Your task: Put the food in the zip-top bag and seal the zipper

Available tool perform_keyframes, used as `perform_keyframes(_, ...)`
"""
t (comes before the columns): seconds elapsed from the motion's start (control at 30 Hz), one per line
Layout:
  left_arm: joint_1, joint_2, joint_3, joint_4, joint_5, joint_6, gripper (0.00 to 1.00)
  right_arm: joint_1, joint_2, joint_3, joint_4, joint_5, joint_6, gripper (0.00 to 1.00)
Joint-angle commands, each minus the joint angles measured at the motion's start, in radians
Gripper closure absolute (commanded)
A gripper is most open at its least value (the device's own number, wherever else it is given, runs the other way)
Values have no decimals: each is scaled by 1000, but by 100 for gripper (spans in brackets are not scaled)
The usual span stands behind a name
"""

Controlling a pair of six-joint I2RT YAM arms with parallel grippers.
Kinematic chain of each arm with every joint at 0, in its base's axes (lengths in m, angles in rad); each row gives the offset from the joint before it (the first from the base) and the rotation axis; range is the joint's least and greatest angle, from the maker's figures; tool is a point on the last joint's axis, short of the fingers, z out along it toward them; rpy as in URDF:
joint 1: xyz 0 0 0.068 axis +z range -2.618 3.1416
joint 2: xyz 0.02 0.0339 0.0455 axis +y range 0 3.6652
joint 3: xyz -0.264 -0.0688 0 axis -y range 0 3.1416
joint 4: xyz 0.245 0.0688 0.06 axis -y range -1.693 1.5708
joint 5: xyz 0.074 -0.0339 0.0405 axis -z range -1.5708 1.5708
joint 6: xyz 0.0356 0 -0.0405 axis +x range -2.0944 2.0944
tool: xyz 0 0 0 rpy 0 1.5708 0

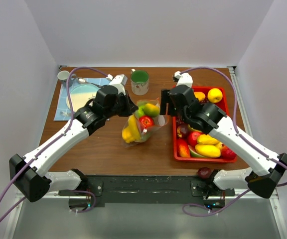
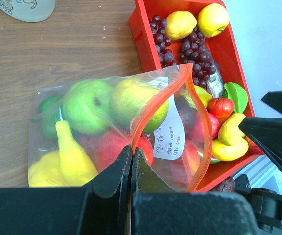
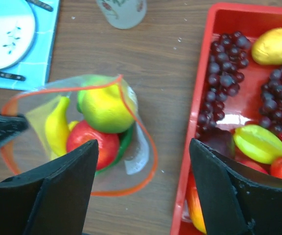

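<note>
1. Surface (image 1: 103, 149): brown wood that carries everything below. My two arms reach in over it from the near edge.
2. Red tray (image 2: 140, 24): it sits on the right side, just beside the bag. It holds purple grapes (image 2: 190, 49), two lemons (image 2: 212, 19) and other yellow, red and green pieces.
3. Blue mat (image 1: 62, 113): it lies at the far left with a pale plate (image 1: 81, 94) on it, well apart from the tray.
4. Zip-top bag (image 1: 144, 124): it is mid-surface, between the mat and the tray. Its clear body bulges and its mouth gapes toward the tray.
5. My right pincer (image 3: 143, 144): released, with the fingers spread wide. It hovers over the gap between the bag's mouth and the tray, and I see it touching nothing.
6. My left pincer (image 2: 131, 152): clenched, with the fingertips pinched together on the bag's mouth edge.
7. Cup (image 1: 139, 82): upright and green inside, beyond the bag.
8. Food (image 3: 102, 107):
   - In the bag are a green apple (image 2: 84, 105), a yellow pear shape (image 2: 70, 152) and a red fruit (image 3: 92, 144), along with the yellow-green one.
   - The rest lies in the tray.
   - One dark purple piece (image 1: 204, 173) lies loose by my right arm's base.
9. Zipper (image 2: 153, 100): an orange-red strip, unsealed. Its two sides bow apart into an open loop, and my left pincer grips one end.
</note>
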Motion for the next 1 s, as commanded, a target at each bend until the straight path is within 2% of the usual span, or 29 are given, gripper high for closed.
perform_keyframes(0.0,6,-8,-7,55,10,-14,100,-19,-8,-85,38,-41,26,27)
perform_keyframes(0.17,4,-37,-39,77,14,-20,100,-74,47,-105,84,-163,22,38)
perform_keyframes(0.23,4,-45,-53,85,11,-25,100,-86,64,-106,118,-190,19,40)
perform_keyframes(0.33,4,-54,-67,94,20,-25,100,-97,103,-78,126,-214,22,50)
perform_keyframes(0.37,4,-60,-70,97,22,-25,100,-97,109,-69,125,-217,25,60)
perform_keyframes(0.43,6,-66,-79,105,39,-28,100,-99,127,-40,119,-220,25,71)
perform_keyframes(0.47,6,-75,-81,108,49,-28,100,-97,133,-24,113,-222,26,85)
perform_keyframes(0.53,6,-83,-81,117,77,-25,100,-99,150,25,84,-222,22,97)
perform_keyframes(0.57,6,-91,-79,119,85,-23,100,-99,156,40,76,-219,16,100)
perform_keyframes(0.8,-8,-89,-50,128,135,-26,100,-108,183,210,-12,-196,-4,100)
perform_keyframes(0.97,-48,-13,-3,159,140,-54,100,-140,209,247,-37,-214,-29,100)
